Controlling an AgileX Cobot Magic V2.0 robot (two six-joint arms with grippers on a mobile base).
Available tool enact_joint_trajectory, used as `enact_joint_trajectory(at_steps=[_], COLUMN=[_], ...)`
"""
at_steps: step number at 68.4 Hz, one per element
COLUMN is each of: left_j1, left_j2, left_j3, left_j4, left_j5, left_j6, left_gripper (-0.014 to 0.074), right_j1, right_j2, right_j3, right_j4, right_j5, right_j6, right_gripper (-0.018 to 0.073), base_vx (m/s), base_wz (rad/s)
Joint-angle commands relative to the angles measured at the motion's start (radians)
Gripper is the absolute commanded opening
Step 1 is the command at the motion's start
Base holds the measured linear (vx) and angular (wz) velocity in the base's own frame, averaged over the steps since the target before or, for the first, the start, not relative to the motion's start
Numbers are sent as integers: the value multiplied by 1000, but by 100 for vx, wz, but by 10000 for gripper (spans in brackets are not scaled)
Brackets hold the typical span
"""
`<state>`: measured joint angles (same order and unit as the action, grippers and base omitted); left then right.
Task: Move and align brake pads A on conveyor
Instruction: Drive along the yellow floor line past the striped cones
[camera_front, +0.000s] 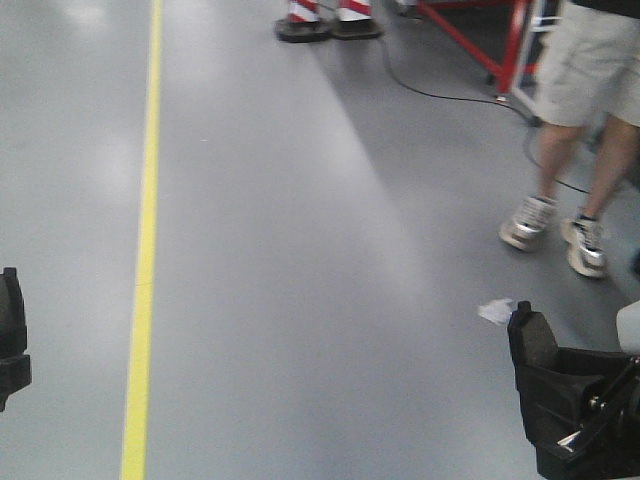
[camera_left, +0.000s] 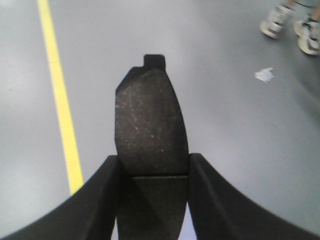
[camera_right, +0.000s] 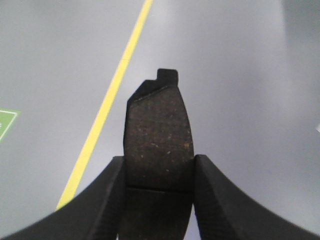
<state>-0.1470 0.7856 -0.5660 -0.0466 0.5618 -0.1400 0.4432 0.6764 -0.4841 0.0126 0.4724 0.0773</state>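
Brake pad A (camera_left: 149, 115) is clamped by its long edges in the left gripper (camera_left: 153, 159), a second pad (camera_right: 159, 125) likewise in the right gripper (camera_right: 159, 159), both held above the floor (camera_front: 300, 250), presumably for carriage to the unseen conveyor.

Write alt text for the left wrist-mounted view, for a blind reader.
The left claw grips a dark grey brake pad above a grey floor with a yellow line. A person's shoes show at top right.

Two dark, grooved brake pads (camera_left: 150, 125) (camera_right: 159, 135) pinched between fingers (camera_left: 95, 200).
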Motion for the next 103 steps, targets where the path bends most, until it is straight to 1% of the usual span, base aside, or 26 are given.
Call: enact_joint_trajectory(at_steps=[1,24,45,64,103], left_j1=[-4,-4,-4,-4,-4], left_j2=[-13,-13,-13,-13,-13], left_j3=[-31,-31,-31,-31,-31], left_j4=[-3,-3,-3,-3,-3], left_j5=[-79,-79,-78,-78,-78], left_j6=[0,0,0,0,0], left_gripper=[4,4,4,4,4], right_j1=[-4,-4,-4,-4,-4], right_j2=[-7,-7,-7,-7,-7], right_j3=[-28,-28,-28,-28,-28], right_j4=[-3,-3,-3,-3,-3], right_j5=[-82,-82,-82,-82,-81], right_j6=[-12,-12,-12,-12,-12], right_gripper=[-6,-6,-6,-6,-6], base_vx=[17,18,26,38,44], base_wz=[64,54,27,5,-8])
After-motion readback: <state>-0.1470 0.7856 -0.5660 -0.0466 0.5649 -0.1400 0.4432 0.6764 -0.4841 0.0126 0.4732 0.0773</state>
